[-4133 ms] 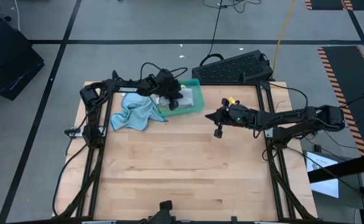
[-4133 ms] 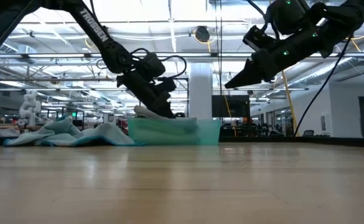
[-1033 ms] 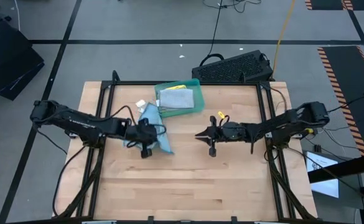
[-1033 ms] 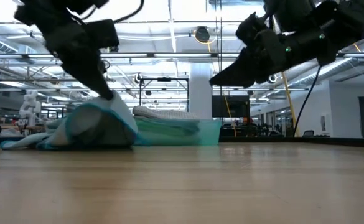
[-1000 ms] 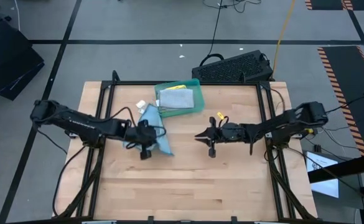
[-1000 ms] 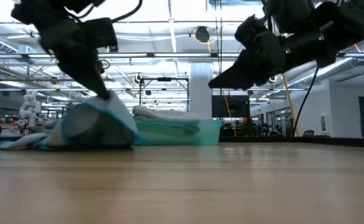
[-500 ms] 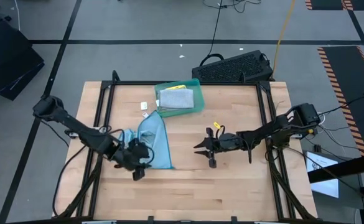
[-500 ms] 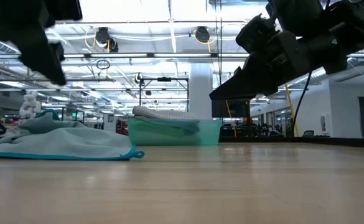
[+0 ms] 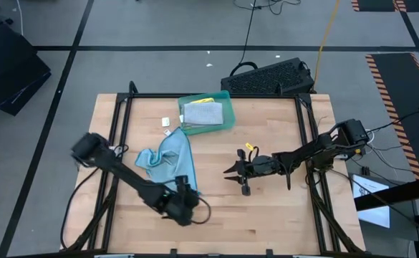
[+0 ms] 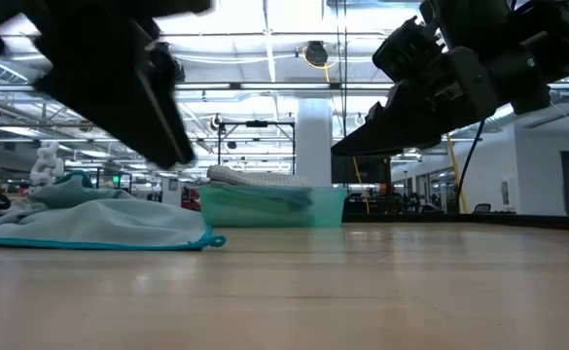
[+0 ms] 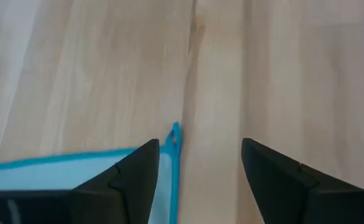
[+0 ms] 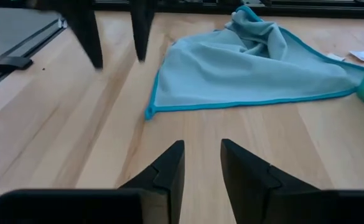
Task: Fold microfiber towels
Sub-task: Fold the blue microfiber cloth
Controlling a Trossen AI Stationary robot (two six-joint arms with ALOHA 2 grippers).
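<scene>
Spreading step; blue towel (image 9: 167,159) lies on the desk (image 9: 266,215); left pincer (image 11: 197,155) gapes empty, probably takes a corner next; right pincer narrowly parted.

Light blue towel (image 9: 167,160) with brighter blue edging — teal tray (image 9: 226,107), pale wood table (image 9: 266,208).

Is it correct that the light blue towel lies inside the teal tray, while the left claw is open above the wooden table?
Not quite. The light blue towel lies on the wooden table, outside the teal tray, as the high view shows. The left claw is indeed open above the table.
</scene>
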